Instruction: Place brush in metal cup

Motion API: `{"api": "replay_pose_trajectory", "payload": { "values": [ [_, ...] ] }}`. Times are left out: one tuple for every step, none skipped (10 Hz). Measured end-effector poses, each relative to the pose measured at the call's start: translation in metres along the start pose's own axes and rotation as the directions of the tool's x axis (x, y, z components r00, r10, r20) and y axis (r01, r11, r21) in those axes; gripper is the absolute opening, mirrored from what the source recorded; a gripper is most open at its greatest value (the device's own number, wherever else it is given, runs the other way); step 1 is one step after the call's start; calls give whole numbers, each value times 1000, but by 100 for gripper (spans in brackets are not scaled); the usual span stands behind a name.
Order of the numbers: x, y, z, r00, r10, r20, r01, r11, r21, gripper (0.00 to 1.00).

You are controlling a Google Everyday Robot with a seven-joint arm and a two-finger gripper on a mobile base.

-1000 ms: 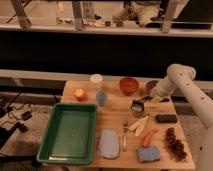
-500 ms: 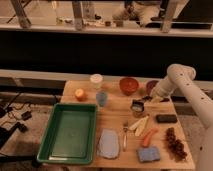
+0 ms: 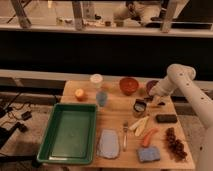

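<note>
The metal cup (image 3: 140,107) stands upright on the wooden table (image 3: 115,117), right of centre, small and shiny with a dark rim. My gripper (image 3: 151,96) hangs at the end of the white arm (image 3: 176,79), just above and to the right of the cup. A thin dark finger shows below the gripper, right of the cup. Whether the brush is held I cannot tell.
A green tray (image 3: 70,132) fills the table's left. At the back stand an orange fruit (image 3: 79,94), a white cup (image 3: 96,80), a pale blue tumbler (image 3: 102,97), a red bowl (image 3: 128,85) and a dark bowl (image 3: 151,86). In front lie a black block (image 3: 166,118), a carrot (image 3: 149,136), a blue sponge (image 3: 149,154) and a fork (image 3: 125,135).
</note>
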Motion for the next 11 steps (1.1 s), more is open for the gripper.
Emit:
{"api": "replay_pose_trajectory", "payload": {
  "values": [
    [0, 0, 0, 1000, 0, 0, 0, 1000, 0, 62],
    [0, 0, 0, 1000, 0, 0, 0, 1000, 0, 62],
    [0, 0, 0, 1000, 0, 0, 0, 1000, 0, 62],
    [0, 0, 0, 1000, -2, -2, 2, 1000, -1, 62],
    [0, 2, -2, 1000, -10, -12, 10, 1000, 6, 62],
    [1, 2, -3, 1000, -13, -16, 13, 1000, 11, 62],
    [0, 2, -3, 1000, -13, -16, 14, 1000, 12, 62],
    [-1, 1, -3, 1000, -15, -15, 15, 1000, 12, 62],
    [-2, 1, -2, 1000, -17, -15, 17, 1000, 12, 62],
    [-2, 1, -3, 1000, -16, -15, 17, 1000, 13, 62],
    [-1, 1, -3, 1000, -15, -15, 15, 1000, 13, 62]
  ]
}}
